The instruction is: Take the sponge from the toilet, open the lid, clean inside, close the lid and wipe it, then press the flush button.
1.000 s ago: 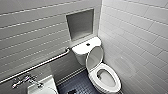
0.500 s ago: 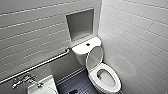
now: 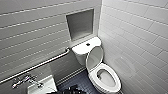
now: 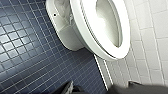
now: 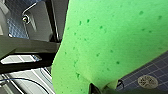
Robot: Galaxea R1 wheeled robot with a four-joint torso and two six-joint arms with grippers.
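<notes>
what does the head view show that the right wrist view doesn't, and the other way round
Head view: the toilet with its lid raised, the flush button, a grab bar and a wall niche. Right wrist view: the green sponge up close and a round floor drain. Both: the dark blue tiled floor.

Finishes as seen:
- toilet [image 3: 80, 53] – white ceramic, high gloss
- lid [image 3: 94, 58] – smooth white plastic, soft sheen
- sponge [image 5: 112, 42] – bright green foam, matt, pitted with small pores
- flush button [image 3: 88, 44] – dark, possibly metal
- wall tiles [image 3: 135, 37] – white, glossy
- floor [image 4: 25, 50] – small dark blue tiles, semi-gloss, pale grout
- grab bar [image 3: 42, 63] and tap [image 3: 23, 80] – polished metal
</notes>
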